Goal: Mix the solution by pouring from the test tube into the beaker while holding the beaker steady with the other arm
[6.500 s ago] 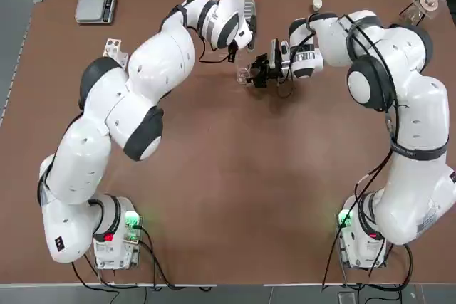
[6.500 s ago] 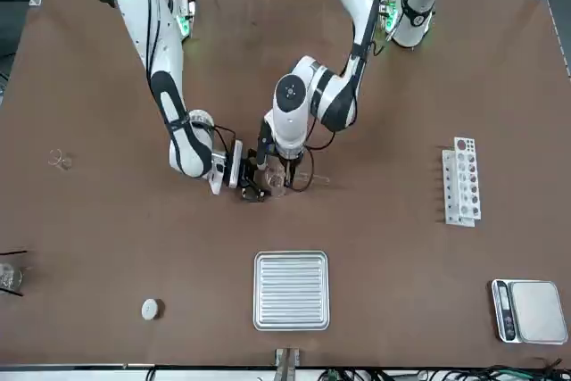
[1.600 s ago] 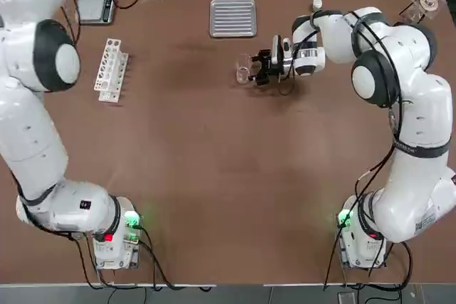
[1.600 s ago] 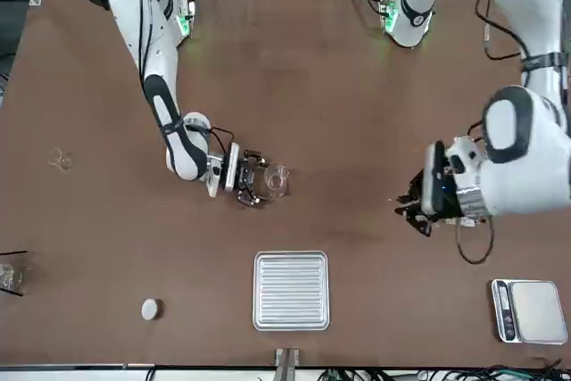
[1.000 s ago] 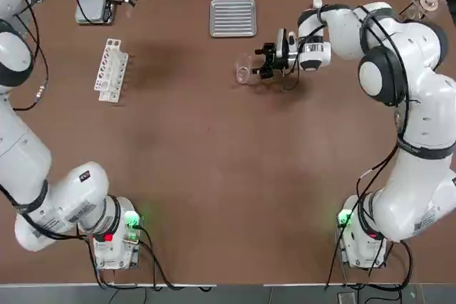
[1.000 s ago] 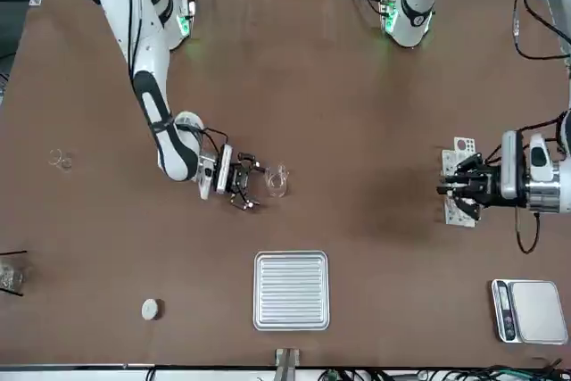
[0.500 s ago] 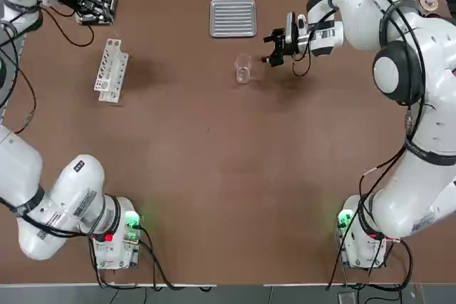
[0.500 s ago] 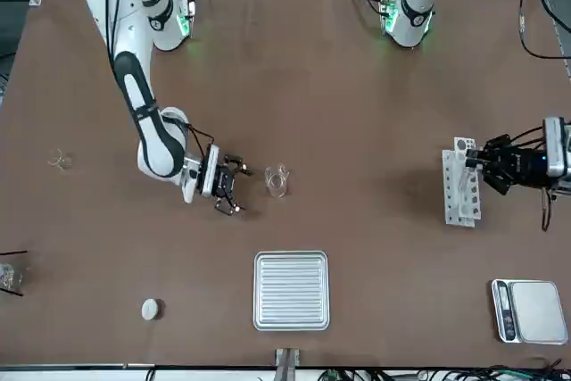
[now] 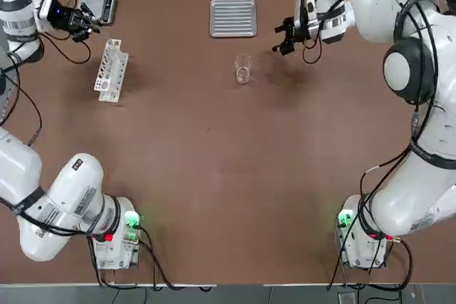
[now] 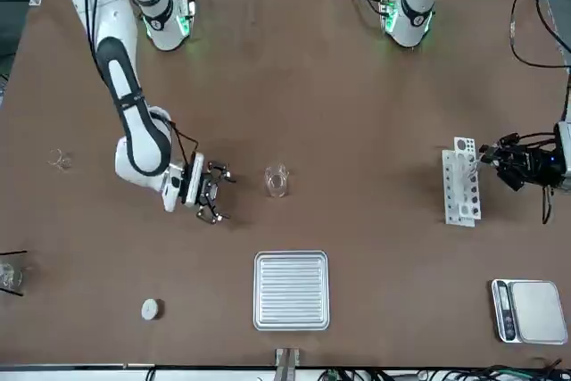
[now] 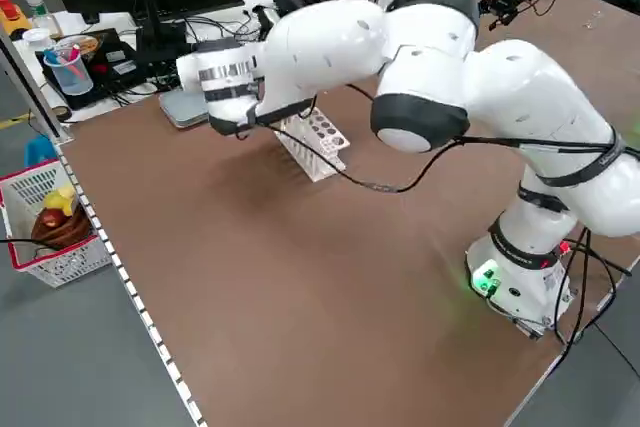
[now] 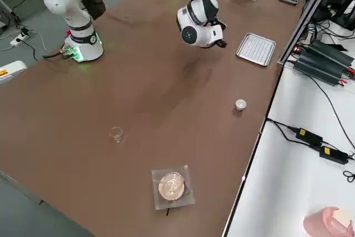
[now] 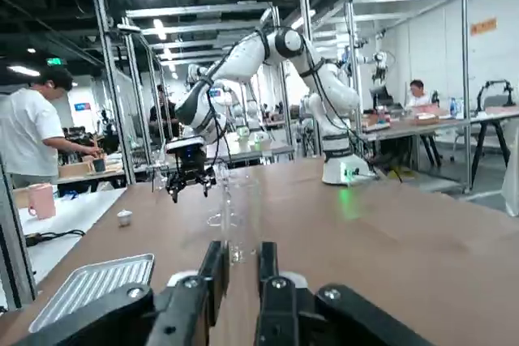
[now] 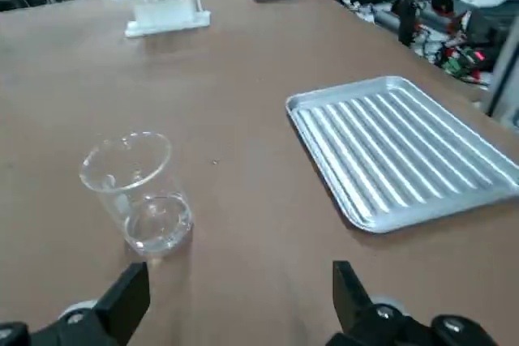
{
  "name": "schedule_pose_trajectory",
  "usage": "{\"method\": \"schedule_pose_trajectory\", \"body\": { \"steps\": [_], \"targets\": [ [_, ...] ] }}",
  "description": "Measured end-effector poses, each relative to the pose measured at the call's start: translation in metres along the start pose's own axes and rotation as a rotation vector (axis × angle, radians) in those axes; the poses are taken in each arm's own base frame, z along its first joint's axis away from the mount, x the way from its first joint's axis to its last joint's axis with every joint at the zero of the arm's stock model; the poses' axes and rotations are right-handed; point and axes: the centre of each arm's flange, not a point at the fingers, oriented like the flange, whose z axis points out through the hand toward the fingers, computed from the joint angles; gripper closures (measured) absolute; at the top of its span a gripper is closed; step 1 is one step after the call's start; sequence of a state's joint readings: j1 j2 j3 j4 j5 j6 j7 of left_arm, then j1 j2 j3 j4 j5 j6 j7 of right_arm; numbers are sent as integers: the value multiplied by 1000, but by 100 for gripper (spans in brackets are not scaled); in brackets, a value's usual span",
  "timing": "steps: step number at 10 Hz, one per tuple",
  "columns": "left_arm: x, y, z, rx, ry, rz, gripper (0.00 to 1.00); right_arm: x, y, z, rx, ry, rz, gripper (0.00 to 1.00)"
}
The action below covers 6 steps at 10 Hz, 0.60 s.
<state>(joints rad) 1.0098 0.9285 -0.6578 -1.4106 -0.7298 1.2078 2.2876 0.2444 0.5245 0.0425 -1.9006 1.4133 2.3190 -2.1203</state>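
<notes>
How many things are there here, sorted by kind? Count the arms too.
Robot arms: 2 (left arm, right arm)
Glass vessels: 4 (beaker, test tube, small vessel, flask)
Tube rack: 1
Metal tray: 1
Scale: 1
White cap: 1
Total: 10

— What held it all?
— A big brown table (image 9: 214, 176).
— On top?
— A small glass beaker (image 9: 243, 69), a ridged metal tray (image 9: 233, 17), a white tube rack (image 9: 110, 70), a grey scale (image 10: 529, 310), a little white cap (image 10: 150, 310).
</notes>
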Motion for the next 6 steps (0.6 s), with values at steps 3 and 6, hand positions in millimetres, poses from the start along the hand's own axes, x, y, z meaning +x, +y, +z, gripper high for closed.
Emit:
{"method": "schedule_pose_trajectory", "body": {
  "steps": [3,6],
  "targets": [
    [-9,14,-29,60,-11,-24,79,30,33,-36,-91,-86,94,0],
    [-18,14,-26,58,5,-31,79,41,61,-69,-208,-191,190,0]
  ]
}}
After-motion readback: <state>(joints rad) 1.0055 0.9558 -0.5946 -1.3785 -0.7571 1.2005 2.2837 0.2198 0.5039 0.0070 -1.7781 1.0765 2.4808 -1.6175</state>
